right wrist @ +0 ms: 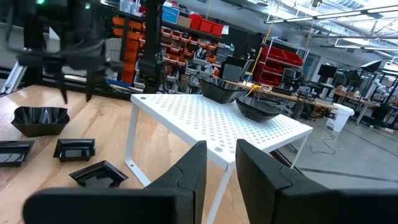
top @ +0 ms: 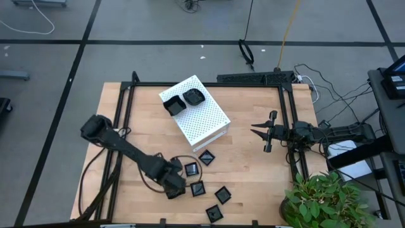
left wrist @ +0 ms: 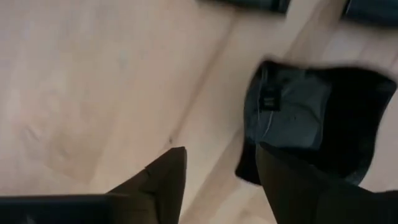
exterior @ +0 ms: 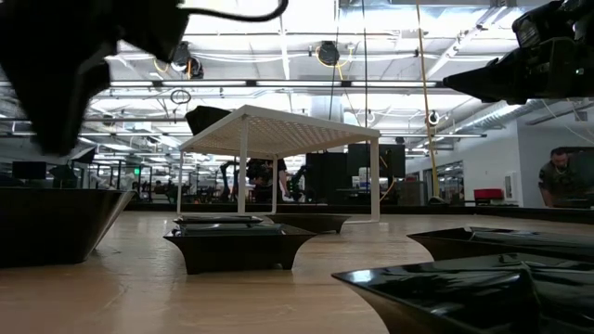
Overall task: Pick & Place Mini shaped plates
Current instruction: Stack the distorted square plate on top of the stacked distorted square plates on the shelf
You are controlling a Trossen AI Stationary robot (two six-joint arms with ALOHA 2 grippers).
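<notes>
The left gripper (top: 179, 183) is low over the near side of the wooden bench (top: 253, 171). Its 2 fingers (left wrist: 165, 180) are spread apart with bare wood between them. They hold nothing. One finger sits right at the edge of a small black plate (left wrist: 314, 118) lying flat on the bench.

4 more mini plates (top: 214, 194) lie close by on the wood. 2 bowls (top: 183, 100) sit on top of the white box with holes (top: 201, 119).

The right gripper (top: 261, 131) waits up in the air at the right side, pointing at the box. Its fingers (right wrist: 186, 171) are a little apart and hold nothing.
</notes>
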